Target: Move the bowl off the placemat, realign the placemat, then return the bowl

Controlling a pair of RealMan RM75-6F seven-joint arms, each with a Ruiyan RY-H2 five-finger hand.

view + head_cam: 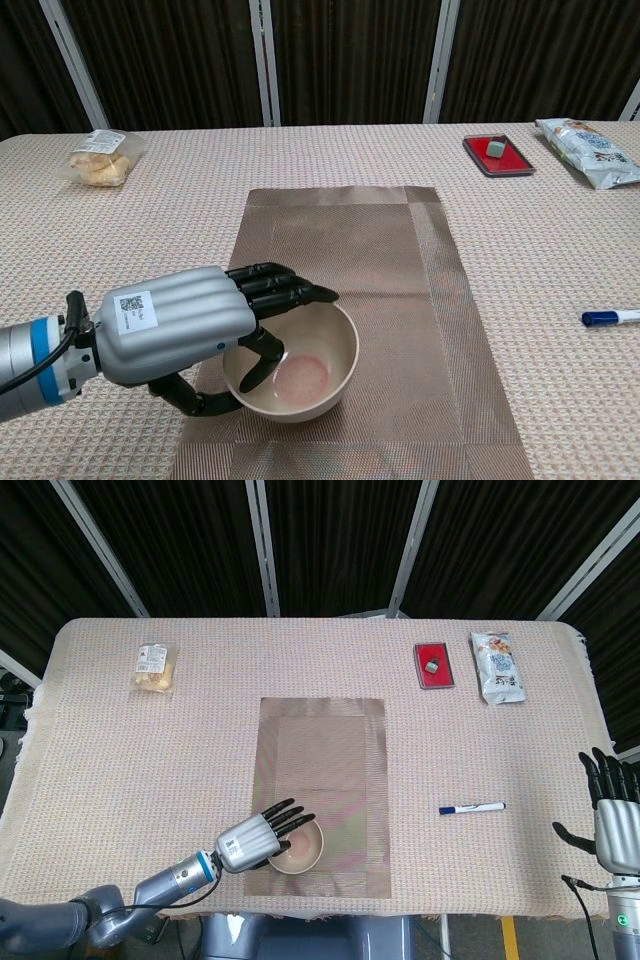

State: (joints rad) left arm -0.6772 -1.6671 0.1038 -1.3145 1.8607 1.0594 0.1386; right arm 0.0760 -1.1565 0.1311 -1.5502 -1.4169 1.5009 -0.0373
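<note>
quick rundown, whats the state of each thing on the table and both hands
bowl: upright on the placemat's near left part, nothing in it
placemat: flat on the table, under the bowl
left hand: at the bowl's left rim, one finger inside, thumb outside below the rim
right hand: open, fingers up, off the table's right edge
marker: capped, lying flat right of the placemat
snack bag: sealed, lying flat

On the woven tablecloth, a snack bag lies at ten o'clock. A red tray with a small block and a white packet sit at two o'clock. A pen lies at four o'clock.
</note>
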